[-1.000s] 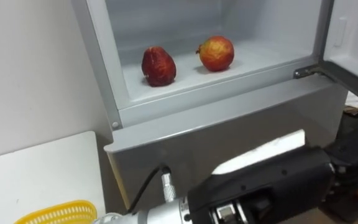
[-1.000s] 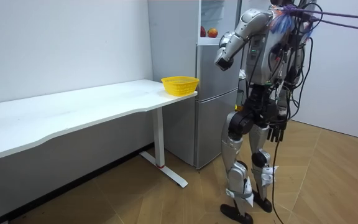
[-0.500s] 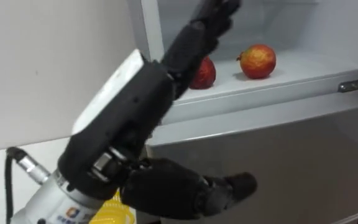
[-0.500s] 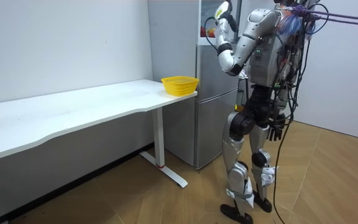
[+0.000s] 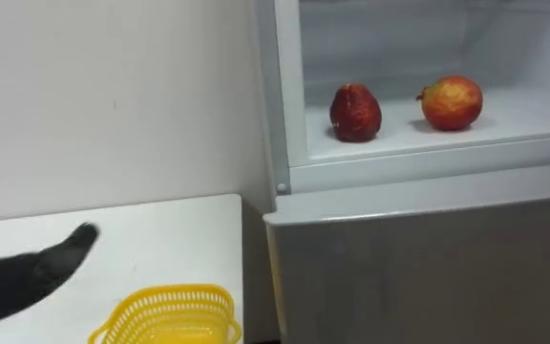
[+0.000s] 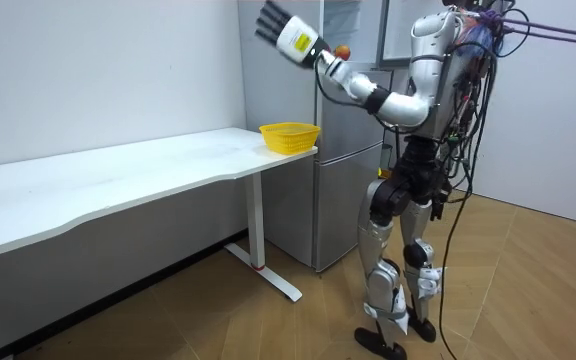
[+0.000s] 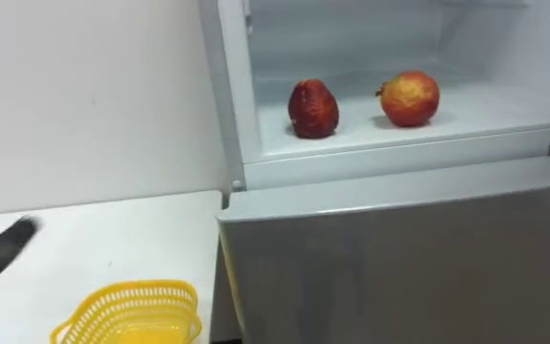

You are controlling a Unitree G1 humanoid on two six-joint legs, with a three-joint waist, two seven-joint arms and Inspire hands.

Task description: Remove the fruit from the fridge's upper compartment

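The open upper fridge compartment (image 5: 418, 158) holds 2 fruits on its shelf: a dark red fruit (image 5: 355, 112) and, well apart to its right, a red-yellow apple (image 5: 452, 102). A yellow basket (image 5: 165, 298) sits at the white bench (image 5: 160, 239) end beside the fridge. The left robot hand (image 6: 276, 22), fingers spread and released, is raised high before the white wall (image 6: 98, 70). The floor (image 6: 528, 290) is wood.

No readable text, number or sign showing anywhere, nothing legible appearing on the fridge (image 5: 428, 258), the table (image 5: 160, 239) or the basket (image 5: 165, 311)
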